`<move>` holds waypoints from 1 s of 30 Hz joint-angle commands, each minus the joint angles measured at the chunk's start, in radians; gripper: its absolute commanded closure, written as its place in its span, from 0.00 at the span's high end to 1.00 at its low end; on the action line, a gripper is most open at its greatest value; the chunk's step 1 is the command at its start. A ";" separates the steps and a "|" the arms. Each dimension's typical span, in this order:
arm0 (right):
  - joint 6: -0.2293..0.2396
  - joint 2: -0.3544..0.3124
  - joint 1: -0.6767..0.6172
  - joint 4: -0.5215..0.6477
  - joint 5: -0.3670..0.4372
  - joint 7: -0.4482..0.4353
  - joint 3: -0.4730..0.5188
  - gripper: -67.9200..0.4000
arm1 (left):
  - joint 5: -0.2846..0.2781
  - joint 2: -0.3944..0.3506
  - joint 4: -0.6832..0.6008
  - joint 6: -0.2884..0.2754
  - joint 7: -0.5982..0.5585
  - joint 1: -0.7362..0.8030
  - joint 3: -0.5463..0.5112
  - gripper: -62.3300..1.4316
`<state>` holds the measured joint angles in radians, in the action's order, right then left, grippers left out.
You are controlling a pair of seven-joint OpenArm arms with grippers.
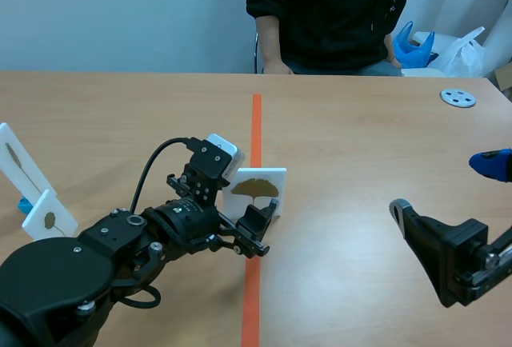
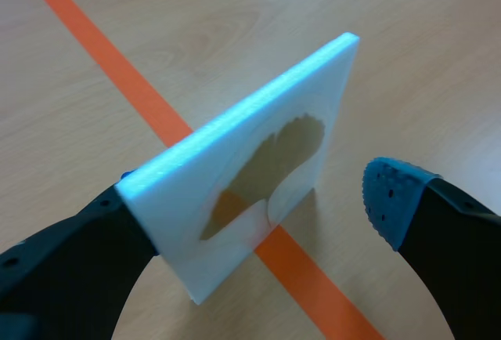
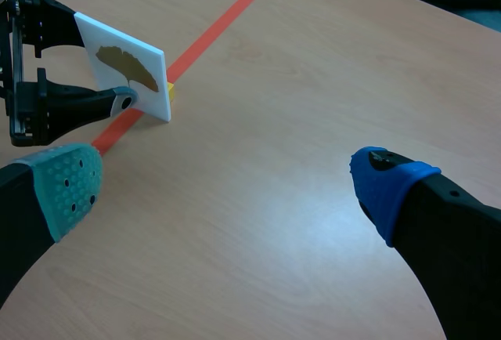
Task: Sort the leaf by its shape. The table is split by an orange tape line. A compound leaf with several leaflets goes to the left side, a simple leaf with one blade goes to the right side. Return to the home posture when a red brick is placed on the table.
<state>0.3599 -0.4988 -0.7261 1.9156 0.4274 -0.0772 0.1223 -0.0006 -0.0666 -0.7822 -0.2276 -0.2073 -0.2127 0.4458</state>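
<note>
**At the orange line: a leaf card between open fingers**

Across the table from where the arms come in, the scene view shows a person point(image 1: 328, 11) in a black top sitting at the far edge. An orange tape line point(image 1: 256, 123) runs down the wooden table point(image 1: 360, 139). A white leaf card point(image 1: 254, 191) stands upright on the line, bearing one brown fan-shaped leaf point(image 1: 254, 188). The left gripper point(image 1: 248, 207) sits around it, one finger in front and the other behind. Two more white cards point(image 1: 16, 163) stand at the left edge. A grey disc point(image 1: 458, 97) lies far right, and the right gripper point(image 1: 444, 187) hovers low on the right side, well apart from the card.

Close in, the left wrist view has the left gripper point(image 2: 250, 199) spread wide. The leaf card point(image 2: 235, 144) stands tilted between its fingers, up against the bare black finger. The blue pad point(image 2: 387, 199) of the other finger stays clear of the card's face. The tape line point(image 2: 94, 50) passes under the card.

From the right wrist view, the right gripper point(image 3: 227, 187) is wide open over bare wood, holding nothing. Ahead and to one side, the leaf card point(image 3: 125, 66) stands on the tape line point(image 3: 227, 19) with the left gripper point(image 3: 98, 66) around it. A small yellow piece point(image 3: 170, 88) shows at the card's foot.
</note>
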 commanded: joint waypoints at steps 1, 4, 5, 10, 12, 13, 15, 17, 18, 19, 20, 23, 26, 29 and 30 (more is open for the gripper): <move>0.000 -0.005 0.011 0.011 0.003 -0.015 0.001 1.00 | -0.009 0.002 -0.015 0.006 -0.014 -0.006 -0.001 0.66; 0.000 -0.005 0.011 0.011 0.004 -0.015 0.001 1.00 | -0.009 0.002 -0.015 0.024 -0.014 -0.006 -0.001 0.53; 0.000 -0.005 0.011 0.011 0.004 -0.015 0.001 1.00 | -0.009 0.002 -0.015 0.024 -0.014 -0.006 -0.001 0.50; 0.000 -0.005 0.011 0.011 0.004 -0.016 0.001 1.00 | -0.009 0.002 -0.015 0.024 -0.014 -0.002 -0.001 0.27; 0.000 -0.005 0.011 0.011 0.004 -0.016 0.001 1.00 | -0.009 0.002 -0.015 0.024 -0.015 0.003 -0.001 0.20; 0.000 -0.005 0.011 0.011 0.004 -0.016 0.001 1.00 | -0.010 0.002 -0.016 0.024 -0.014 0.006 -0.001 0.18; 0.000 -0.005 0.011 0.011 0.004 -0.016 0.001 1.00 | -0.010 0.002 -0.020 0.024 -0.014 0.014 -0.001 0.14; 0.000 -0.005 0.011 0.011 0.004 -0.016 0.001 1.00 | -0.010 -0.003 -0.042 0.021 -0.013 0.030 -0.001 0.09; 0.000 -0.005 0.011 0.011 0.004 -0.016 0.001 1.00 | -0.010 -0.006 -0.064 0.019 -0.008 0.042 -0.001 0.08; 0.000 -0.005 0.011 0.011 0.004 -0.016 0.001 1.00 | -0.010 -0.011 -0.091 0.019 -0.002 0.056 -0.001 0.08; 0.000 -0.005 0.011 0.011 0.004 -0.016 0.001 1.00 | -0.010 -0.018 -0.127 0.019 0.003 0.076 -0.001 0.08; 0.000 -0.005 0.011 0.011 0.004 -0.016 0.001 1.00 | -0.011 -0.040 -0.264 0.019 0.042 0.143 -0.001 0.08; 0.000 -0.005 0.011 0.011 0.004 -0.016 0.001 1.00 | -0.021 -0.071 -0.425 0.019 0.088 0.226 -0.001 0.09; 0.000 -0.005 0.011 0.011 0.004 -0.016 0.001 1.00 | -0.022 -0.100 -0.576 0.020 0.115 0.322 -0.012 0.09; 0.000 -0.005 0.011 0.011 0.004 -0.016 0.001 1.00 | -0.025 -0.108 -0.625 0.021 0.123 0.358 -0.020 0.09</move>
<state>0.3599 -0.4988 -0.7261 1.9156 0.4274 -0.0772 0.1223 -0.0132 -0.1707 -1.3975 -0.2077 -0.0788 0.1242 0.4374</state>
